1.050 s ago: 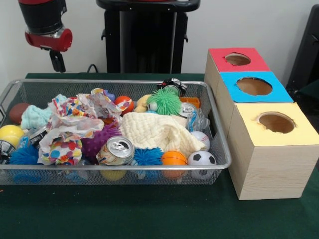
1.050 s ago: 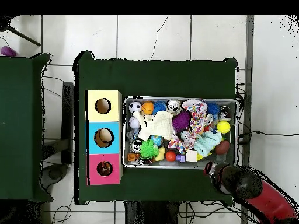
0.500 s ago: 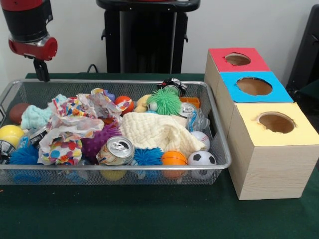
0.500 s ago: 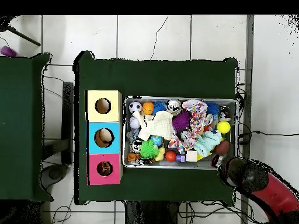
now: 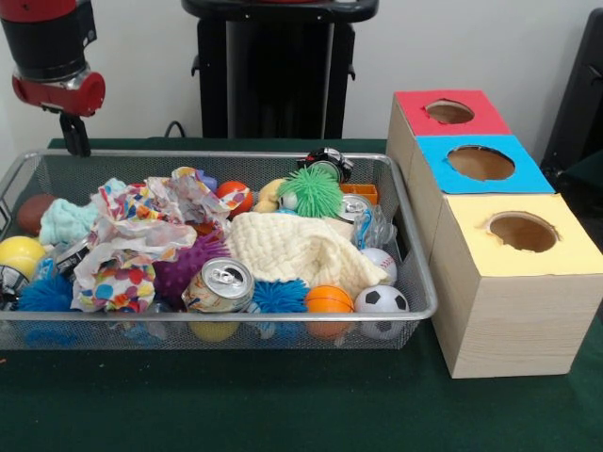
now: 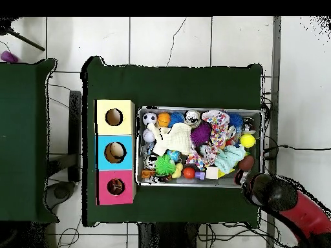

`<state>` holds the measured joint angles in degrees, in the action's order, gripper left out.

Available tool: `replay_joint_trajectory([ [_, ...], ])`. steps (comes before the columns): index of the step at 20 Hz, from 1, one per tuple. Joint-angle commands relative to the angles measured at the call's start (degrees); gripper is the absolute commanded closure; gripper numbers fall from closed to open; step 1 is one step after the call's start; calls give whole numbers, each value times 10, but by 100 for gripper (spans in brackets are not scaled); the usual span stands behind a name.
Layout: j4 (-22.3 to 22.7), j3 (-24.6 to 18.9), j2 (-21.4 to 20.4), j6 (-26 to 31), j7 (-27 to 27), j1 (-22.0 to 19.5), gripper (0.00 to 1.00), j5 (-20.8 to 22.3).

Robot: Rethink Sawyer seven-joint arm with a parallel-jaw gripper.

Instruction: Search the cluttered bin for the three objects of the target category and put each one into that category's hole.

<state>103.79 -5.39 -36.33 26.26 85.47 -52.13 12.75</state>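
Item, gripper (image 5: 73, 146): I see it hanging off the red and black arm (image 5: 52, 47) just behind the far left corner of the wire basket (image 5: 415, 273), above the table (image 5: 283, 405) and touching nothing. Only a dark stub shows below the red collar; the claw is clenched, with nothing in it. Against half a second ago it sits almost where it was, shifted only slightly. Against a full second ago it has moved well out toward that corner, away from the basket's middle. In the overhead view the arm (image 6: 284, 200) lies outside the basket's corner.

Item, basket contents, unchanged in every earlier frame:
- drink can (image 5: 218, 285), lying at the front, top facing out;
- orange ball (image 5: 329, 299) and soccer ball (image 5: 381, 301), side by side at the front right;
- baseball (image 5: 380, 263), just behind the soccer ball;
- cream cloth (image 5: 297, 250), draped across the middle;
- green spiky ball (image 5: 310, 191), behind the cloth;
- purple spiky ball (image 5: 184, 268), beside the can;
- patterned paper (image 5: 141, 240), crumpled on the left;
- yellow ball (image 5: 19, 254), at the left end.

Item, box (image 5: 490, 226): stands right of the basket, with a red hole (image 5: 449, 112), a blue hole (image 5: 480, 163) and a yellow hole (image 5: 522, 232). In the overhead view something round sits inside the blue hole (image 6: 116, 152).
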Motion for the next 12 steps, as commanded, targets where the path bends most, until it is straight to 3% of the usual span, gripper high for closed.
replay_joint_trajectory([
  [1,-33,-44,9,48,18,6,100,-5],
  [12,-44,-44,14,39,11,7,100,4],
])
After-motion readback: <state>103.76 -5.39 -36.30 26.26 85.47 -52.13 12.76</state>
